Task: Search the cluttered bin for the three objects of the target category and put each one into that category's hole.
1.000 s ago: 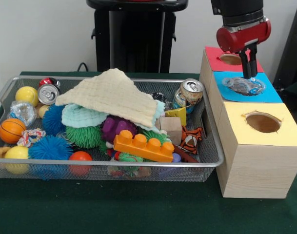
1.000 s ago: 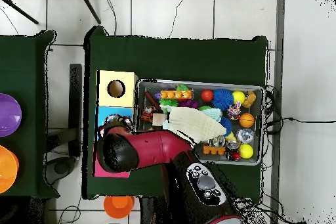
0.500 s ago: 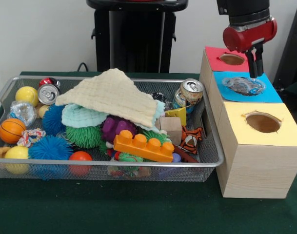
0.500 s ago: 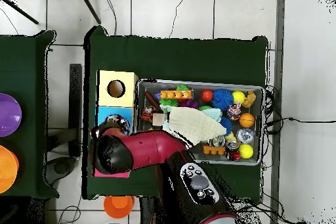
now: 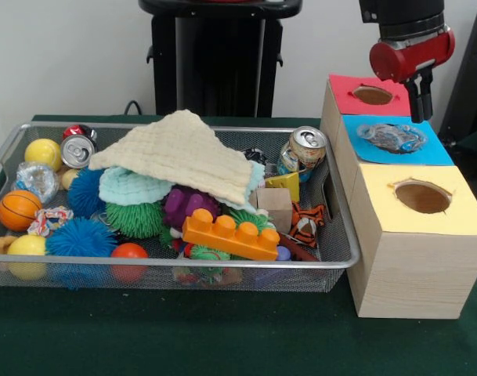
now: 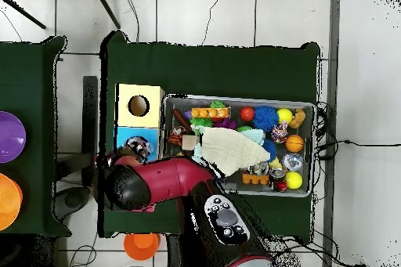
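Front view, itemised: wire-mesh bin [image 5: 344, 235] filling the left half, heaped with balls, cans and an orange block under a cream cloth [image 5: 179, 153]. One crumpled clear bottle [image 5: 36, 178] lies at the bin's 9 o'clock end; another bottle [image 5: 391, 138] sits in the blue-surround hole of the middle box [image 5: 426, 153]. Red-surround hole [image 5: 373, 95] sits at 12 o'clock of it. Gripper [image 5: 420, 98] hangs at 3 o'clock of the red hole, empty; its jaws are shut.
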Available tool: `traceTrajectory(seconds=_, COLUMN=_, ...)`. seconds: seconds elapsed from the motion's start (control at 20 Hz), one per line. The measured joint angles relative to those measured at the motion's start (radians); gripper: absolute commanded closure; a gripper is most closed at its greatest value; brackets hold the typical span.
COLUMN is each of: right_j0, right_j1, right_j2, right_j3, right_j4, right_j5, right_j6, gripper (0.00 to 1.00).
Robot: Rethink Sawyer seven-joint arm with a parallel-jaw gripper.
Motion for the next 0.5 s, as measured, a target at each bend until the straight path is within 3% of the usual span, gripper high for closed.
traceTrajectory(seconds=0.5, right_j0=0.039, right_j1=-0.008, right_j2=-0.052, right_j3=0.000, right_j4=0.000, right_j5=0.000, right_j6=0.000, gripper=1.00)
